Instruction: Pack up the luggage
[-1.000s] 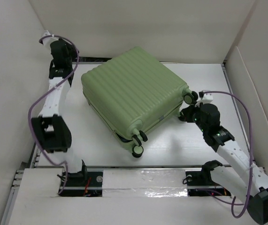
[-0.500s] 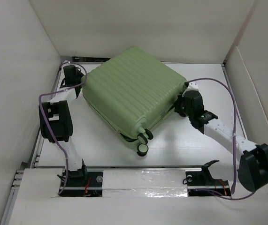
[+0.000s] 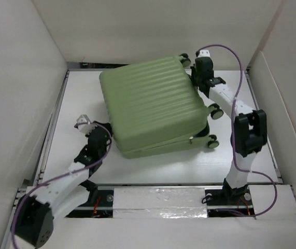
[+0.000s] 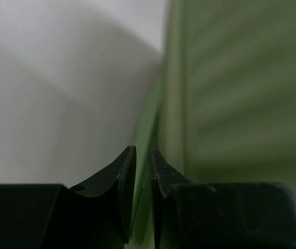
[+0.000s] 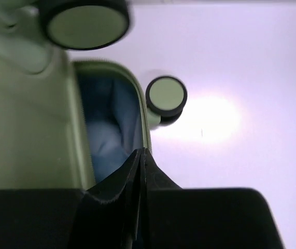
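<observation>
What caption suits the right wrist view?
Shut right end effector at gap in light green hard-shell suitcase, pale blue lining visible.

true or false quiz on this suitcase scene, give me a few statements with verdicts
1. The light green ribbed hard-shell suitcase lies on its broad side on the white table. True.
2. The suitcase is fully shut. False: its shells gape, showing pale blue lining.
3. Its black-and-green wheels face the left arm. False: they are on the right arm's side, by the right gripper.
4. The left gripper is at the suitcase's near left corner. True.
5. The right gripper's fingers stand wide apart. False: they are pressed together.
</observation>
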